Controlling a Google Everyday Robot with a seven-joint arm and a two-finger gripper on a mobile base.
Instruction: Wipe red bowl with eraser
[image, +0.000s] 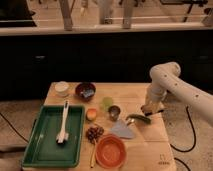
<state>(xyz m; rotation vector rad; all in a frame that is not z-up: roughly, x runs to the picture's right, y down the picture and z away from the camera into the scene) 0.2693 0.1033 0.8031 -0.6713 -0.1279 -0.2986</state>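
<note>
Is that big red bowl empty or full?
Empty: the red bowl sits upright, its inside bare. The gripper hangs shut near the edge of the table, apart from the bowl.

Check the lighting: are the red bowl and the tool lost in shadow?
Camera view: warm, dim light on the wooden table, with the background nearly black. The red bowl at the near edge is evenly lit, without glare. The tool, shut over the table's right side, is pale above and shadowed underneath.

Red bowl (110, 151): wide, shallow, round, orange-red, standing upright just right of the green tray's (31, 159) near corner; closed gripper (151, 109) well to the tray's right.
</note>
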